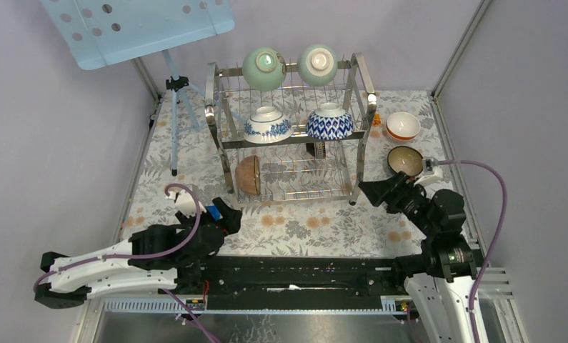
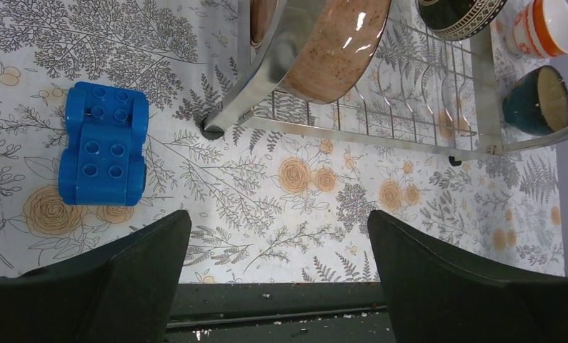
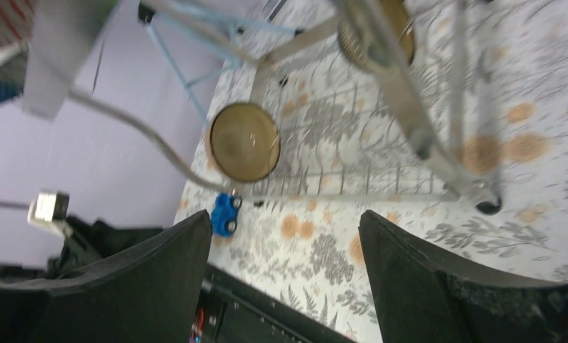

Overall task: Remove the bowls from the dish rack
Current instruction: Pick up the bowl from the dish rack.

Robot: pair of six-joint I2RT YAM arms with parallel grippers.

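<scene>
The steel dish rack (image 1: 357, 93) stands mid-table. Two pale green bowls (image 1: 264, 68) (image 1: 318, 64) sit on its top. Two blue-and-white bowls (image 1: 268, 125) (image 1: 330, 121) rest on the upper tier. A brown bowl (image 1: 248, 175) (image 2: 331, 50) (image 3: 243, 141) stands on edge in the lower tier. An orange-white bowl (image 1: 403, 126) (image 2: 545, 28) and a dark teal bowl (image 1: 405, 161) (image 2: 538, 100) sit on the table right of the rack. My right gripper (image 1: 370, 189) (image 3: 284, 236) is open and empty beside the rack's right front leg. Low at front left, my left gripper (image 1: 229, 214) (image 2: 277, 236) is open and empty.
A blue toy block (image 2: 102, 153) (image 3: 226, 213) lies on the floral cloth next to my left gripper. A pale blue perforated stand (image 1: 138, 28) on a tripod rises at the back left. A dark patterned bowl (image 2: 461, 14) sits in the rack's lower tier. Walls close in both sides.
</scene>
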